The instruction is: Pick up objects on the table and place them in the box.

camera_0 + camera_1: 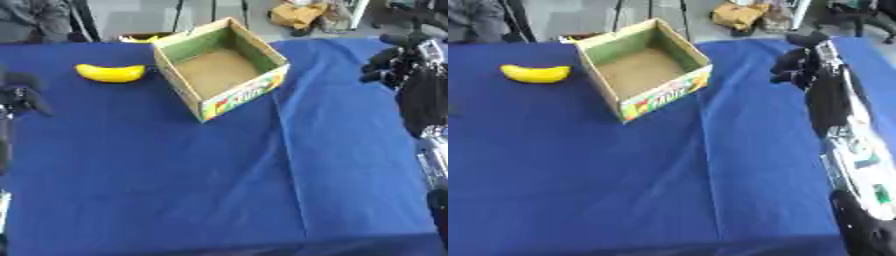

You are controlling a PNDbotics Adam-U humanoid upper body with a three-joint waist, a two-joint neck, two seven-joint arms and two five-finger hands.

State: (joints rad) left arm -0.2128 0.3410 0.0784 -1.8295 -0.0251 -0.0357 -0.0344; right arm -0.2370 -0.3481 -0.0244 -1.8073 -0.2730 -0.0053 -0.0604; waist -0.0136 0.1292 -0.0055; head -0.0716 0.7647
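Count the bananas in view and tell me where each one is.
1 clear banana lies on the blue tablecloth, left of the open cardboard box. A yellow bit behind the box's far corner could be another, mostly hidden.

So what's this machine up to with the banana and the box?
It is meant to put things from the table into the cardboard box, which is open and looks empty. One banana lies on the blue tablecloth just left of the box, untouched. The right hand hangs above the table to the right of the box, fingers curled, holding nothing. The left hand shows at the left edge.
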